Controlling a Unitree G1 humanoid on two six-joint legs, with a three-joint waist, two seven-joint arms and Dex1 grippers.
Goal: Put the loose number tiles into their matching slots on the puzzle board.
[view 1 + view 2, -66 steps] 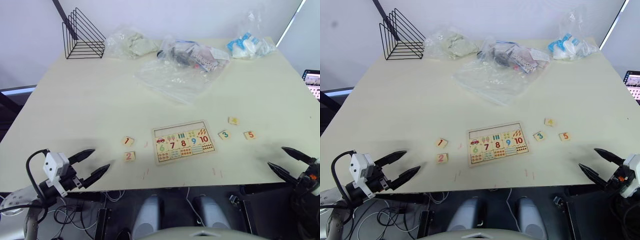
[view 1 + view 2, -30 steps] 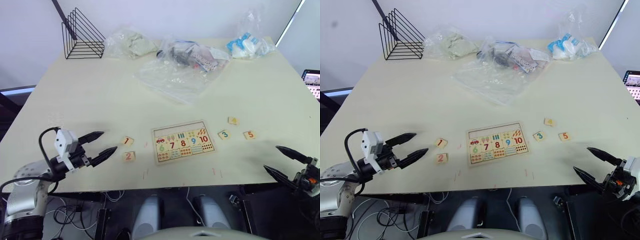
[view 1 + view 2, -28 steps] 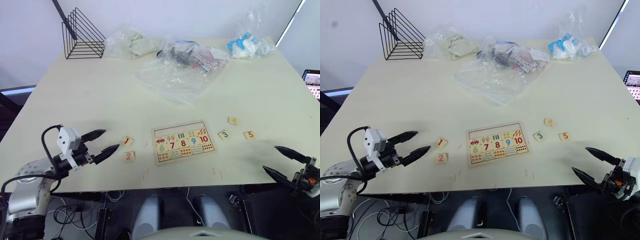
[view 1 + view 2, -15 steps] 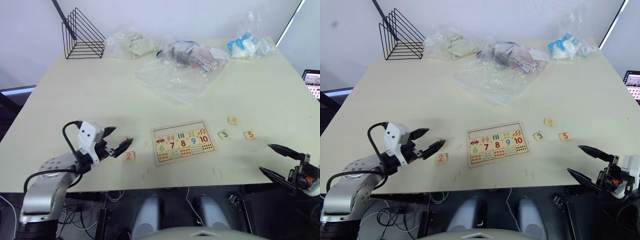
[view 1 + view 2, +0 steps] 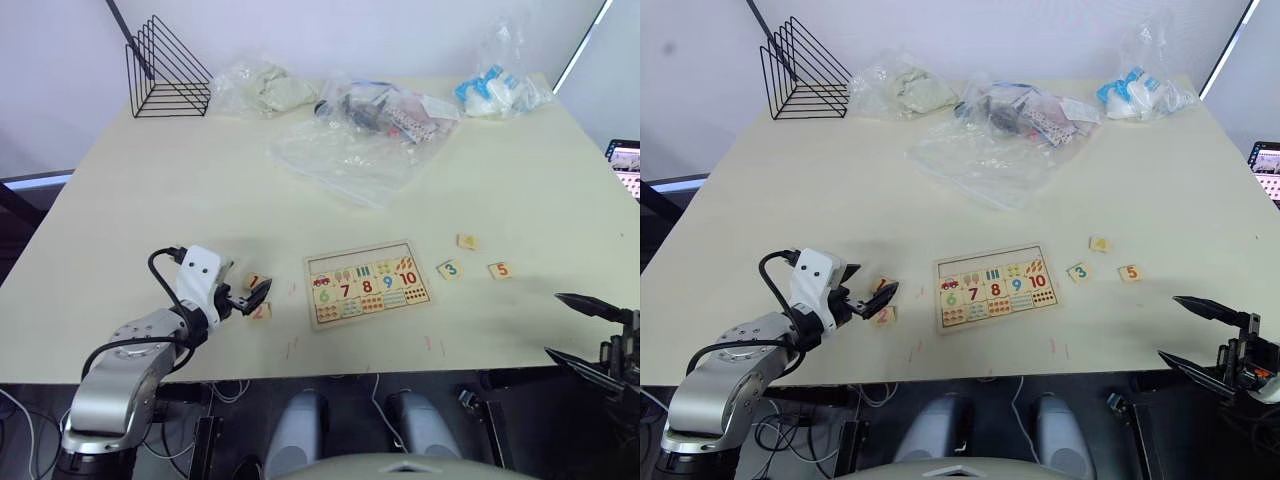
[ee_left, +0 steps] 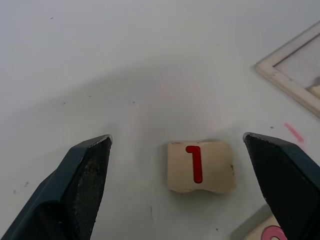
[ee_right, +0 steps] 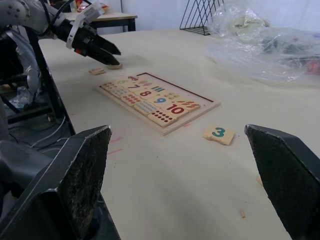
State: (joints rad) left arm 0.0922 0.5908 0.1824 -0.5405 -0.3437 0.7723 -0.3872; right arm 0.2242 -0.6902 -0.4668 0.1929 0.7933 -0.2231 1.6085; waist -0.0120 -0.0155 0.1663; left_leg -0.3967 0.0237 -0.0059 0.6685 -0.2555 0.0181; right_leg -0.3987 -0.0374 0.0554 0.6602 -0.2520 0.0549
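Tile 1 [image 6: 200, 172] flat between spread left pincer [image 6: 190, 165] fingers, untouched

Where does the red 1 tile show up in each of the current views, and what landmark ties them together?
Left eye view: red 1 tile left of the puzzle board, at the left pincer tips.
Right eye view: partly behind the pincer, left of the board.
Left wrist view: centred on the table between the open black fingers.
Right wrist view: far off, too small to tell apart.
Shared landmark: the board's corner.
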